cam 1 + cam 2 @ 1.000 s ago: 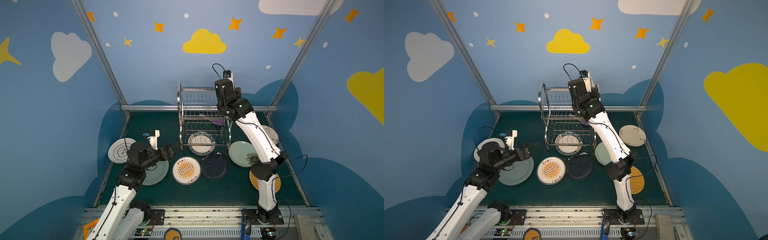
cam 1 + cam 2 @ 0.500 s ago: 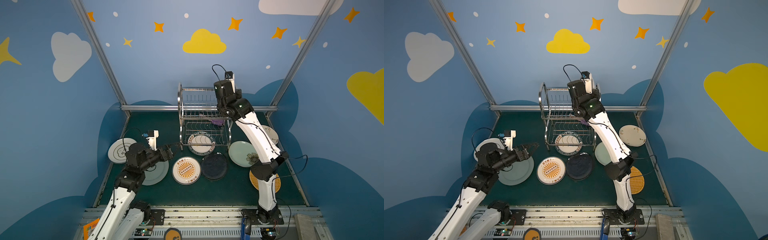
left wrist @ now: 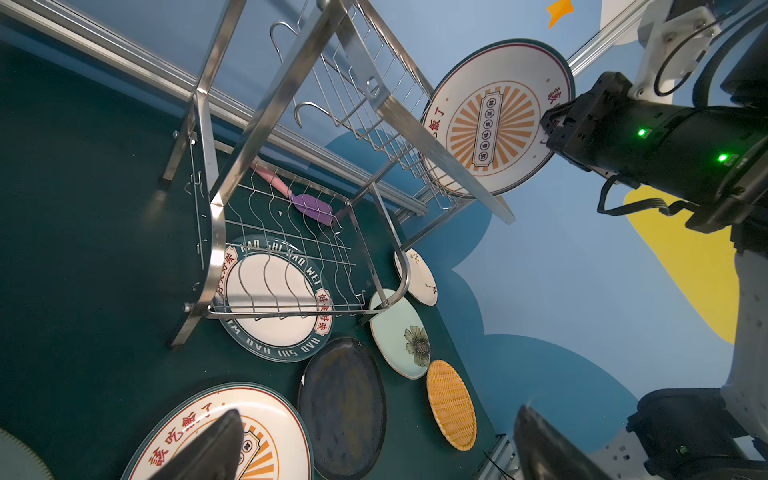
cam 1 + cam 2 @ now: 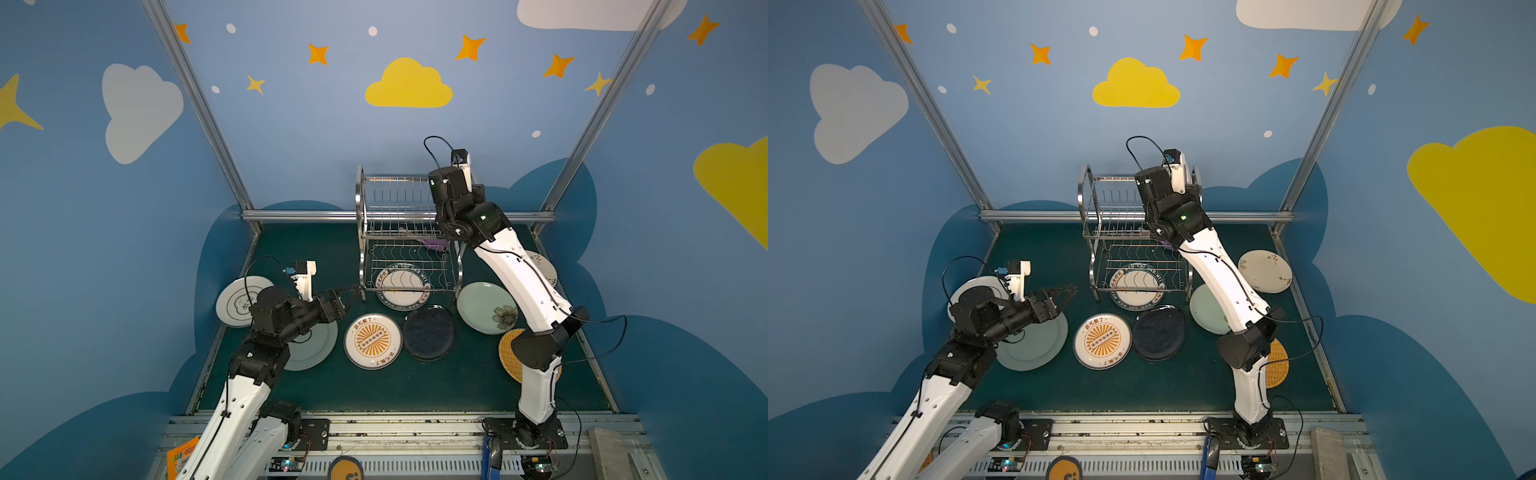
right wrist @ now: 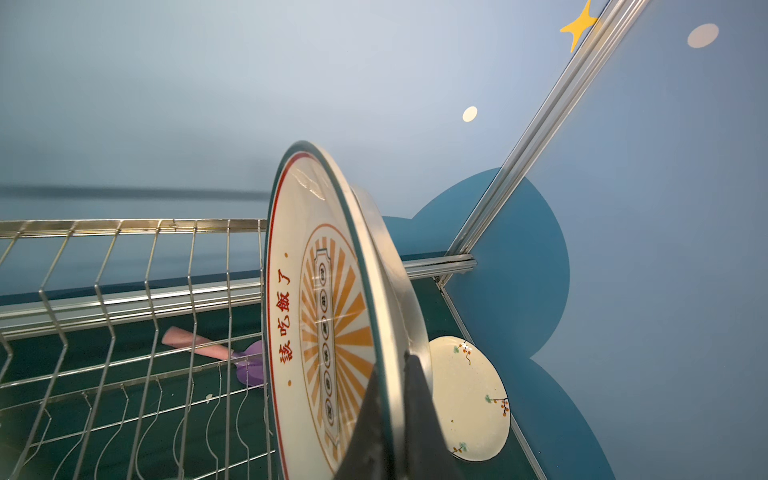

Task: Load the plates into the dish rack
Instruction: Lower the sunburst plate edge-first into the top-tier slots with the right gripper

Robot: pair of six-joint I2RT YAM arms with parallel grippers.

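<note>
**Plate held at the rack's upper tier**

Right jaws closed on the rim of a sunburst plate (image 5: 324, 332), held on edge at the right end of the dish rack's (image 4: 399, 232) upper tier. Whether it sits in a slot cannot be told. Left jaws wide open near the rack's left foot. A second sunburst plate (image 4: 372, 340) lies flat on the surface (image 4: 374, 386).

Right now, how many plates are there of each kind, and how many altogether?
Orange sunburst plate: 2
Pale green plate: 2
White plate with dark emblem: 1
Plate with dark green lettered rim: 1
Dark navy plate: 1
Woven tan plate: 1
Cream floral plate: 1
Total: 9 plates
</note>
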